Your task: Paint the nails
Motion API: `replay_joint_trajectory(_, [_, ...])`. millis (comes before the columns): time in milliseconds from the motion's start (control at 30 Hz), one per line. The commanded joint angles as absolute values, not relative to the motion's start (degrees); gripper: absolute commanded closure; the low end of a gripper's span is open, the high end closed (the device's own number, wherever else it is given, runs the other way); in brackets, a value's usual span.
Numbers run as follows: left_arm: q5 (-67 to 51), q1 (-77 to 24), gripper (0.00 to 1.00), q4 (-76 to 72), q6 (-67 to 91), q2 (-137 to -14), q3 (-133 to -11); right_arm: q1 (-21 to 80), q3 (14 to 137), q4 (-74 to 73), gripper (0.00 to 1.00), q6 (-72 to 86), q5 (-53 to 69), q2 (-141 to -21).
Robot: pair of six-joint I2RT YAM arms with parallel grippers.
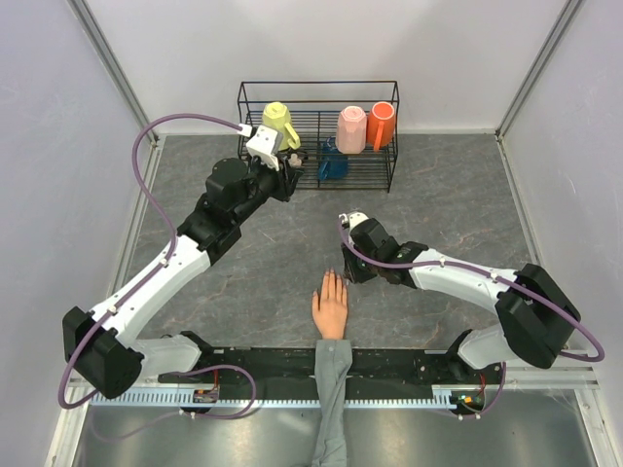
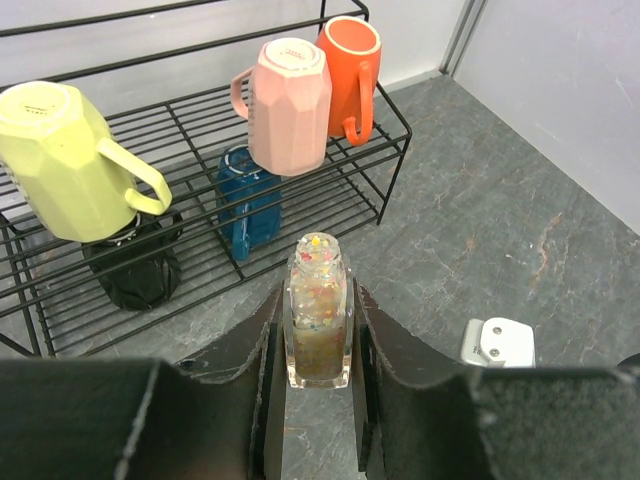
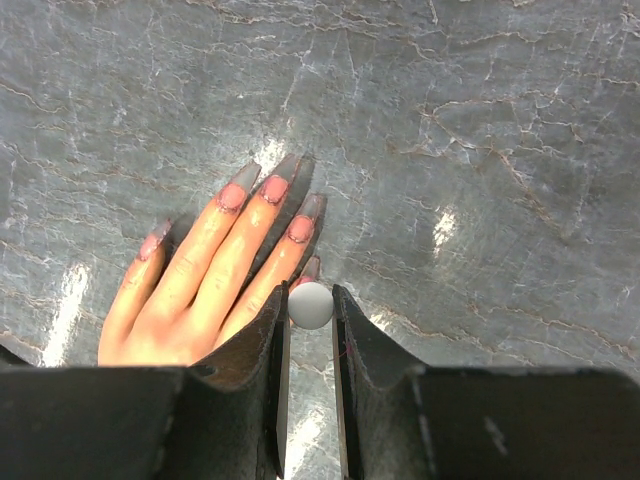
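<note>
A peach mannequin hand (image 1: 331,304) with a grey sleeve lies palm down near the front edge, fingers pointing away. Its nails (image 3: 273,188) look pink in the right wrist view. My right gripper (image 3: 309,292) is shut on a round white brush cap (image 3: 311,305), just above the tip of the finger on the hand's right edge, whose nail (image 3: 310,268) is half hidden behind the cap. The brush itself is hidden below. My left gripper (image 2: 318,295) is shut on an uncapped clear bottle of glitter polish (image 2: 318,310), held upright in front of the rack.
A black wire rack (image 1: 389,146) at the back holds a yellow mug (image 2: 65,160), a pink mug (image 2: 290,100), an orange mug (image 2: 348,70), a blue item (image 2: 245,205) and a black item (image 2: 135,270). Grey walls enclose the marbled table.
</note>
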State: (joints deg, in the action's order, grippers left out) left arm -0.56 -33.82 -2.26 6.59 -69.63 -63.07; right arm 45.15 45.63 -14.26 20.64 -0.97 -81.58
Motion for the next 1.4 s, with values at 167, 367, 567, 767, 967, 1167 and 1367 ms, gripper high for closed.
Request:
replay_joint_trajectory(167, [-1.9, -33.5, 0.98, -4.1, 8.3, -70.8, -65.5, 45.0, 45.5, -12.5, 1.0, 22.0, -0.3, -80.8])
replay_joint_trajectory(367, [-2.2, -33.1, 0.98, -3.8, 8.1, -70.6, -65.6, 44.9, 45.6, -11.5, 1.0, 22.1, 1.6, -82.0])
replay_joint_trajectory(567, [-2.2, -33.0, 0.98, -3.3, 8.2, -70.1, -65.6, 45.1, 45.4, -11.3, 1.0, 22.4, 1.2, -82.3])
replay_joint_trajectory(767, [-2.6, -33.0, 0.98, -3.4, 8.9, -70.0, -65.6, 45.0, 45.5, -11.1, 1.0, 22.6, 1.0, -82.9])
replay_joint_trajectory(967, [-2.7, -33.0, 0.98, -3.3, 9.0, -69.9, -65.4, 45.0, 45.5, -10.8, 1.0, 22.7, 0.6, -83.1])
replay_joint_trajectory(1167, [-2.8, -33.0, 0.98, -3.3, 9.0, -69.7, -65.4, 44.9, 45.6, -10.6, 1.0, 22.8, 0.7, -83.5])
replay_joint_trajectory(1367, [-2.7, -33.0, 0.98, -3.1, 8.9, -69.7, -65.5, 45.0, 45.6, -10.6, 1.0, 22.9, 0.7, -83.8])
